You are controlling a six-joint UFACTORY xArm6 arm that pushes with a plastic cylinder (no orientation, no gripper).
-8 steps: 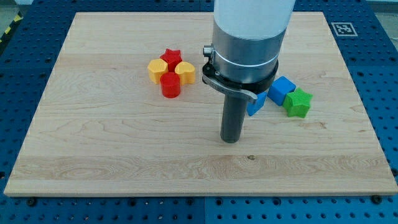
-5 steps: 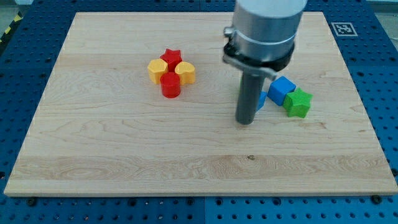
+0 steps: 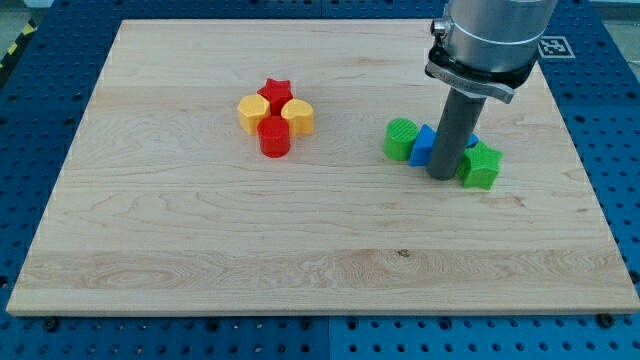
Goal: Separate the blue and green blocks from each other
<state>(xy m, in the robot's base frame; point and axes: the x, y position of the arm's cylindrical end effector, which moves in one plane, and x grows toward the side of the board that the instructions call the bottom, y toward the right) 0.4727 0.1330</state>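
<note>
My tip [image 3: 441, 176] — a bare rod, no claw to open or close — is sitting amid the cluster, wedging between the blue plastic block [image 3: 422, 146] and the green star-shaped block [image 3: 480, 166], likely needing a sideways push next.

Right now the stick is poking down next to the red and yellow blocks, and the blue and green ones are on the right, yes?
Not quite. My tip is down among the blue block and green blocks on the camera view's right, well away from the red and yellow cluster.
</note>
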